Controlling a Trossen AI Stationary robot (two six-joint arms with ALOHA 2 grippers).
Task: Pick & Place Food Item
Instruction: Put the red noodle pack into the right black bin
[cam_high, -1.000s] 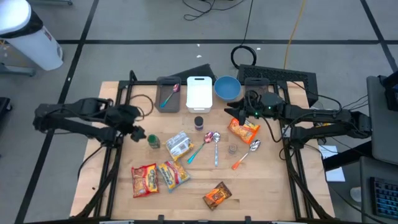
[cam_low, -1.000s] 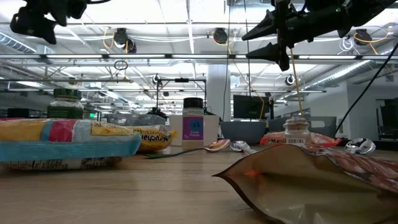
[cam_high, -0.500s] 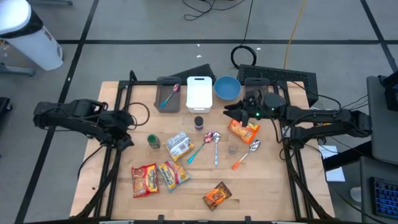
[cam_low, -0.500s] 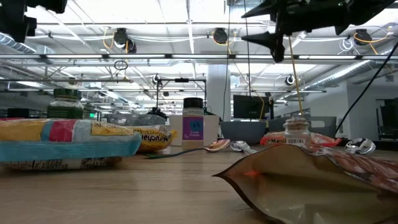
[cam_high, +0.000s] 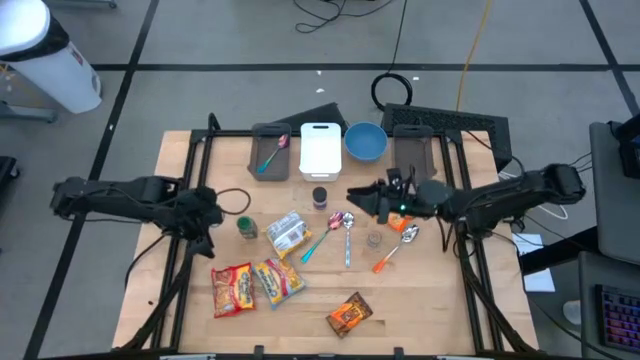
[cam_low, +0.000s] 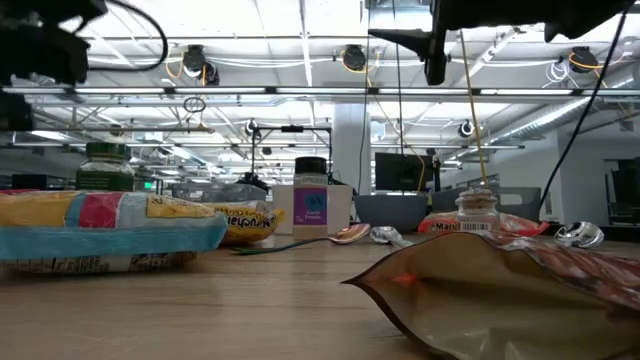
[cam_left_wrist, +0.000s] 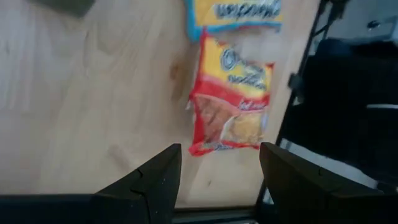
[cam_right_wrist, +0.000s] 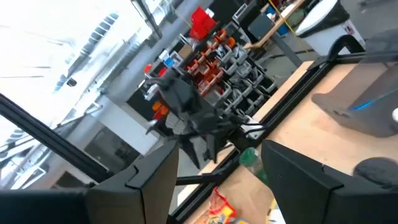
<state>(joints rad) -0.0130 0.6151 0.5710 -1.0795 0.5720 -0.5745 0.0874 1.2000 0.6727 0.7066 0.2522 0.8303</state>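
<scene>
Pouches and packets lie untouched at the near edge of the wooden desk (cam_high: 430, 300), among them a red-and-yellow packet (cam_high: 232, 288). The left gripper (cam_high: 205, 225) has drawn back toward the desk's left side and now looks down on that packet with fingers released and empty. Farther in, the right gripper (cam_high: 352, 197), fingers likewise spread and empty, has swung inward past the orange packet (cam_high: 403, 224) toward the spoons, so no food item appears picked yet; beyond stand a blue bowl (cam_high: 366, 141) and a strip-lit workshop.
</scene>
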